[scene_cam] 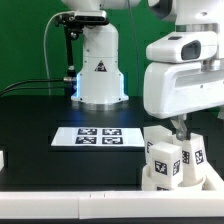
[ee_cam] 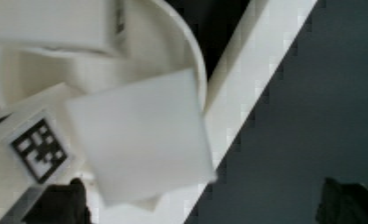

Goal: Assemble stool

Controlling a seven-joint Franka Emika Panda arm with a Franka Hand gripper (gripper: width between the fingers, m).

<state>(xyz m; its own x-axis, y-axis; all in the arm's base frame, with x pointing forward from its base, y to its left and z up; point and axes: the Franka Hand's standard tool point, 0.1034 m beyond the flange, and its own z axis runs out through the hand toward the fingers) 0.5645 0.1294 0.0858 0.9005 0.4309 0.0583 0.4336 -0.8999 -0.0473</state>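
Observation:
The white stool stands upside down at the exterior view's lower right. Its round seat point(scene_cam: 180, 184) lies flat, and chunky tagged legs point(scene_cam: 162, 156) point(scene_cam: 193, 150) stand up from it. My gripper point(scene_cam: 180, 128) hangs just above and between the legs. In the wrist view one leg point(ee_cam: 142, 135) with a plain white face point(ee_cam: 39, 145) sits mid-picture, and the table's white edge runs diagonally behind it. My gripper point(ee_cam: 195, 205) is open. Its dark fingertips point(ee_cam: 42, 200) sit wide apart at the frame's edge, the leg end lies between them, and neither pad touches it.
The marker board point(scene_cam: 100, 136) lies flat on the black table in the middle. The robot's white base point(scene_cam: 100, 65) stands behind it with cables to the exterior view's left. A small white part point(scene_cam: 3, 158) shows at the left edge. The table's white front edge point(scene_cam: 70, 200) runs below.

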